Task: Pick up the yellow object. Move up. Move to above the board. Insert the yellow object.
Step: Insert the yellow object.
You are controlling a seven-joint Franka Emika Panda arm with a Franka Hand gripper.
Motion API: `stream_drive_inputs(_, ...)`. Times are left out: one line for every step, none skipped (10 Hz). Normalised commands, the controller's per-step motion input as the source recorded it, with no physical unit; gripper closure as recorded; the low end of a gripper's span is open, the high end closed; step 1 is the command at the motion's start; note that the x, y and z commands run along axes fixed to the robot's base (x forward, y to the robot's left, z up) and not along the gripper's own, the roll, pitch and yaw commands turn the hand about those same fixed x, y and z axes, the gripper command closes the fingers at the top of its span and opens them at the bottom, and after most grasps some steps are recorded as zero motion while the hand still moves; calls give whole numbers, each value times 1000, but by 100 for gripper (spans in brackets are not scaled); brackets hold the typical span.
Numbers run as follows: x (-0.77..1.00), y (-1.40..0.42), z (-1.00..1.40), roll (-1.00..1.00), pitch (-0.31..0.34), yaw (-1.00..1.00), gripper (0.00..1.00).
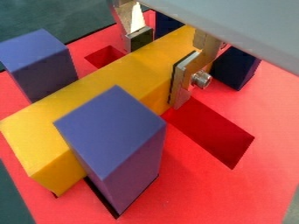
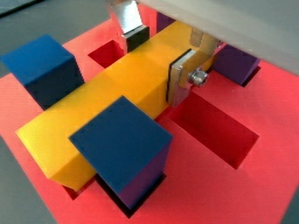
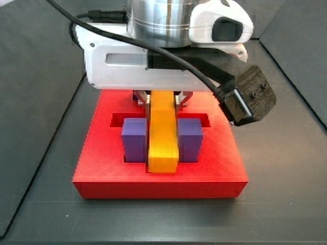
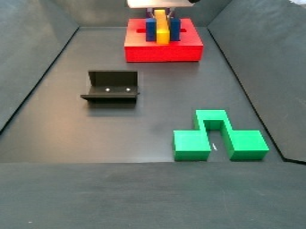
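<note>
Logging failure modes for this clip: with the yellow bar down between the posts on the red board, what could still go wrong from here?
1. The gripper clamps the yellow bar; lifting before opening could drag it back out from between the blue posts.
2. Seating depth cannot be judged; in a side view the bar may sit high on the red board.
3. Sideways motion could lever the bar against the posts.

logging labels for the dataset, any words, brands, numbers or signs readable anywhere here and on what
None: no readable text, number, brand or sign shows in any view.
Yellow object: plain faces, held between the tool's fingers, lying between the blue posts.
Board: plain red.
Fixture: only two small pale dots, not characters.
Green notched block: unmarked.
Robot's white wrist housing: no legible label.
</note>
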Motion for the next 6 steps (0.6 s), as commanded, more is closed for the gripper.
stream_drive_inputs(43,0,-97,0,0,0,100)
stream_drive_inputs(0,0,-177,0,-1,0,100)
stream_drive_inputs(0,0,-340,0,-66,0,100)
stream_drive_inputs(0,0,-471,60,-97,0,100)
stream_drive_inputs(0,0,-69,39,0,0,100)
stream_drive_inputs(0,0,0,0,0,0,100)
